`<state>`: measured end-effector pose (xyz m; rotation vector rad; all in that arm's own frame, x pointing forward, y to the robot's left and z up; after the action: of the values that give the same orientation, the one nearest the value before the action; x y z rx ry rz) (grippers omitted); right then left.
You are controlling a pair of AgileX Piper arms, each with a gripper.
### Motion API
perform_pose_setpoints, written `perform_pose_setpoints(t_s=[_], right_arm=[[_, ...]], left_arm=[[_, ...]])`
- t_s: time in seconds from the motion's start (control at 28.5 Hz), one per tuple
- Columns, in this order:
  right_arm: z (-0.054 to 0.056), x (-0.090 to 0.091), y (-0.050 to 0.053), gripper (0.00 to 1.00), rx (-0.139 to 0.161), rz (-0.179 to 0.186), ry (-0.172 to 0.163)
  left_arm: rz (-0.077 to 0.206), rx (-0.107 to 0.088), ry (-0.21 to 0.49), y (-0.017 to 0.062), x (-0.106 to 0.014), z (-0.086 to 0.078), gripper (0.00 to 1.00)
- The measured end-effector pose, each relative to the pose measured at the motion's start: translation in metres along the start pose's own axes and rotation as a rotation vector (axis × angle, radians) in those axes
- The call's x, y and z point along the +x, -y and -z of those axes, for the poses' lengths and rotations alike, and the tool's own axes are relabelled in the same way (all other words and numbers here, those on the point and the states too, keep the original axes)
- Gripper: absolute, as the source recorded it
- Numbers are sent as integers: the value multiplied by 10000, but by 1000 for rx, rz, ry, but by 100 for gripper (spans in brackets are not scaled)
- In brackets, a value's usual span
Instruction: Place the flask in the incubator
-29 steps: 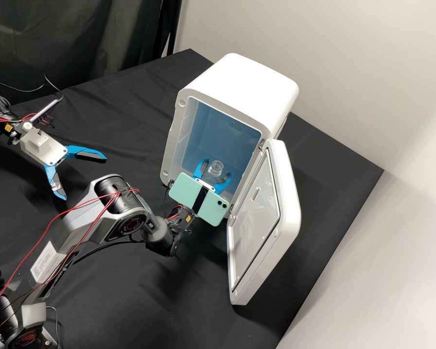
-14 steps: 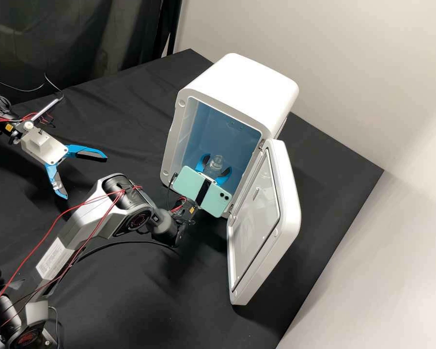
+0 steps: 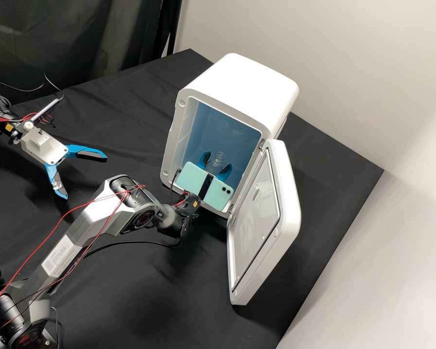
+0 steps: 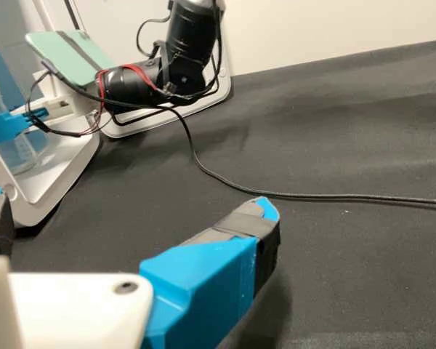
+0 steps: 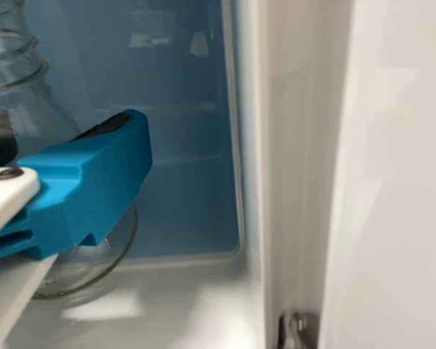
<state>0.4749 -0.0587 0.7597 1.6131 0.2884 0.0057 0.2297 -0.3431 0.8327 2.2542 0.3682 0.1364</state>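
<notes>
**Right claw** (image 3: 216, 165): reaches into the lower part of the incubator (image 3: 242, 87). Its two blue fingers (image 5: 87, 182) are closed on the flask (image 3: 219, 157), one on either side.

**Flask**: clear glass and upright, held in the right claw inside the incubator. The threaded neck stands above the fingers and the rounded body bulges below them, low over the white chamber floor. Whether the base touches that floor cannot be told.

**Phone** (image 3: 206, 186): mint green, strapped across the wrist just behind the right claw, at the mouth of the incubator.

**Incubator**: a white box with pale blue inner walls, standing upright on the bench (image 3: 131, 291) and enclosing the right claw and the flask.

**Door** (image 3: 261, 218): white and swung wide open, hanging from the hinge side of the opening just beside the phone.

**Right arm** (image 3: 116, 213): dark grey and strung with red wires, stretching back from the claw low over the bench.

**Cable** (image 4: 312, 195): black, running from the right wrist back under the right arm, over the bench.

**Left claw**: hangs above the bench, well apart from the right claw and the incubator. Its fingers are spread wide with nothing between them.

**Bench**: covered in black cloth, under both claws.

**Wall** (image 3: 363, 72): pale, behind the incubator.

**Curtain** (image 3: 58, 39): dark, beyond the left claw.
</notes>
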Motion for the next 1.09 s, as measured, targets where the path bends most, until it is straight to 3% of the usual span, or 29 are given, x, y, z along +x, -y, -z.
perform_pose_setpoints(t_s=[0.21, 0.35, 0.91, 1.09], right_arm=[[-34, 120, -42, 0, 21, -10, 0], [-52, 168, -61, 0, 14, -7, 16], [-95, 233, -58, 0, 23, -15, 9], [-81, 279, -85, 0, 21, -16, 27]], left_arm=[[0, -1, -2, 0, 0, 1, 100], [0, -1, -2, 0, 0, 1, 100], [0, -1, -2, 0, 0, 1, 100], [0, -1, -2, 0, 0, 1, 100]])
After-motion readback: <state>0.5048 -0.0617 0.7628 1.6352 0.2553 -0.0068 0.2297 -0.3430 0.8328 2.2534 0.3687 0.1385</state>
